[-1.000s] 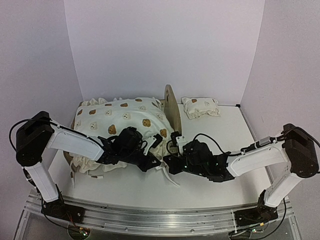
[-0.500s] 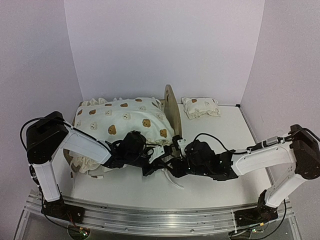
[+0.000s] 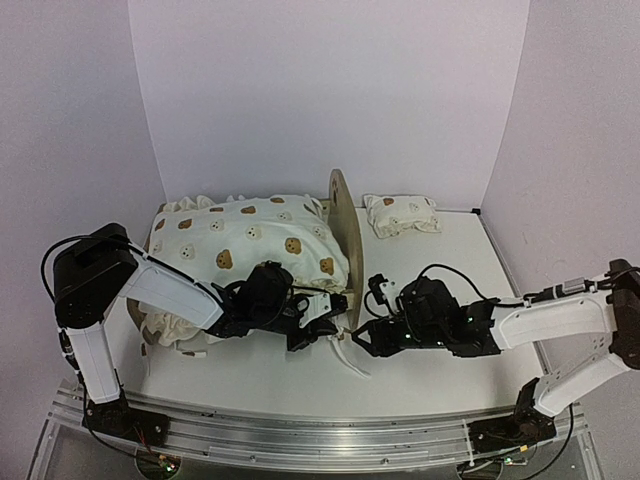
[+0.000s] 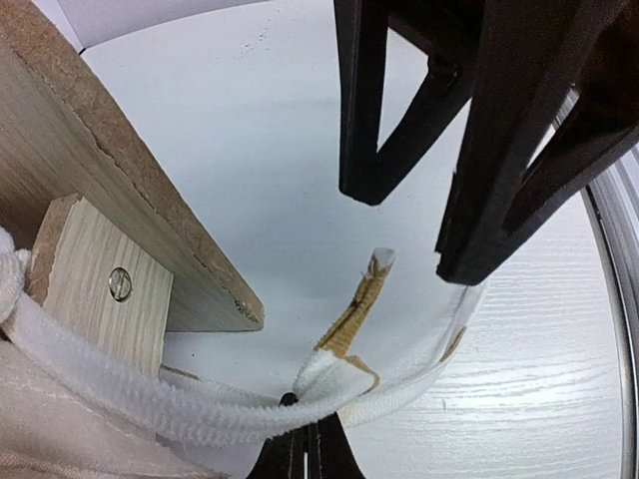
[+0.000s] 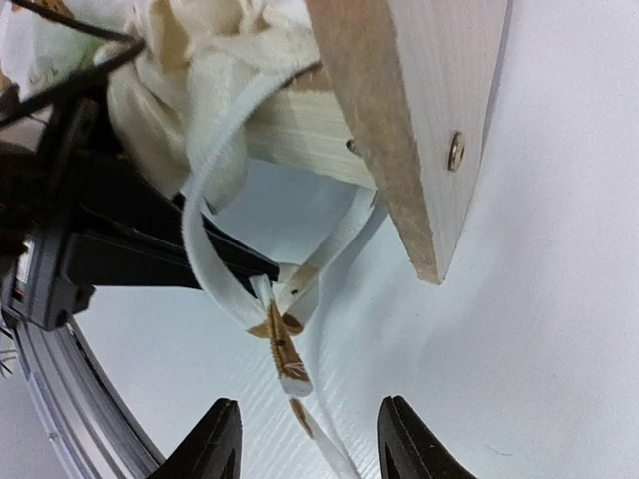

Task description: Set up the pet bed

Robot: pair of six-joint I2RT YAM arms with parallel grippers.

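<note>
The pet bed stands on the table's left half, its light-wood end board upright, with cream bear-print bedding heaped over it. My left gripper is at the bed's near corner, shut on a white tie strap of the bedding, beside the wooden frame. In the left wrist view the left gripper pinches the strap at the bottom edge. My right gripper hangs just right of it, open; in its own view the right gripper has the strap's frayed end loose ahead of its fingers.
A small bear-print pillow lies at the back right, beyond the end board. White walls close in the table on three sides. The metal rail with the arm bases runs along the near edge.
The right gripper has opened, let go of the strap and drawn back to the right. The left gripper stays shut on the strap after shifting right.
</note>
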